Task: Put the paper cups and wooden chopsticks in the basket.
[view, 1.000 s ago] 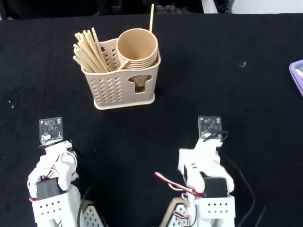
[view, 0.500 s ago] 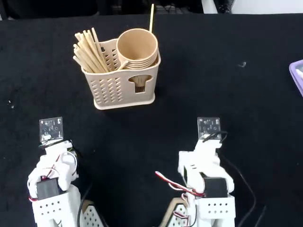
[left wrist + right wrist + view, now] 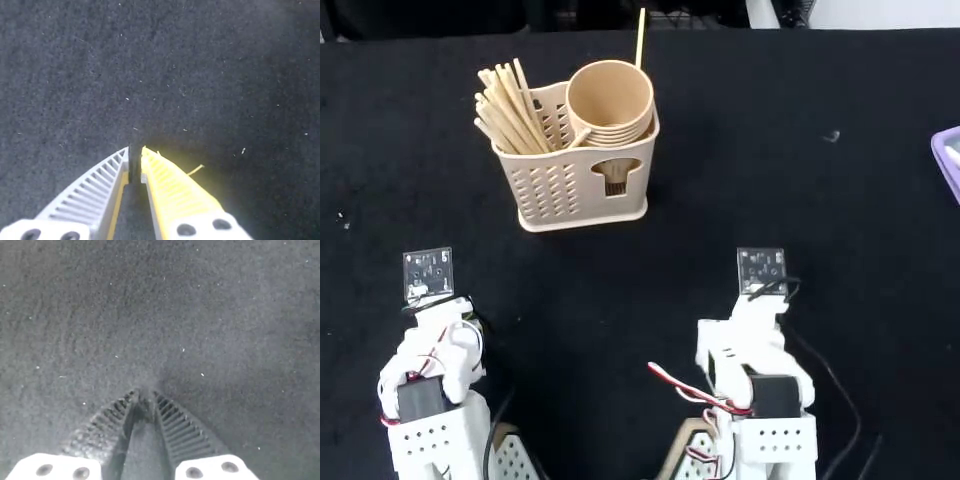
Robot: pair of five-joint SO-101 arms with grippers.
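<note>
Now, left gripper (image 3: 135, 152) and right gripper (image 3: 145, 396) both pinched closed on nothing, low over the black table (image 3: 770, 150). Farther out, stacked paper cups (image 3: 610, 100) and bundled wooden chopsticks (image 3: 508, 110) upright inside the beige basket (image 3: 560, 185), well apart from both.

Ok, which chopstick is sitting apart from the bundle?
The single chopstick standing up behind the stack of paper cups, on the right side of the basket. The other chopsticks lean together in the left compartment.
</note>
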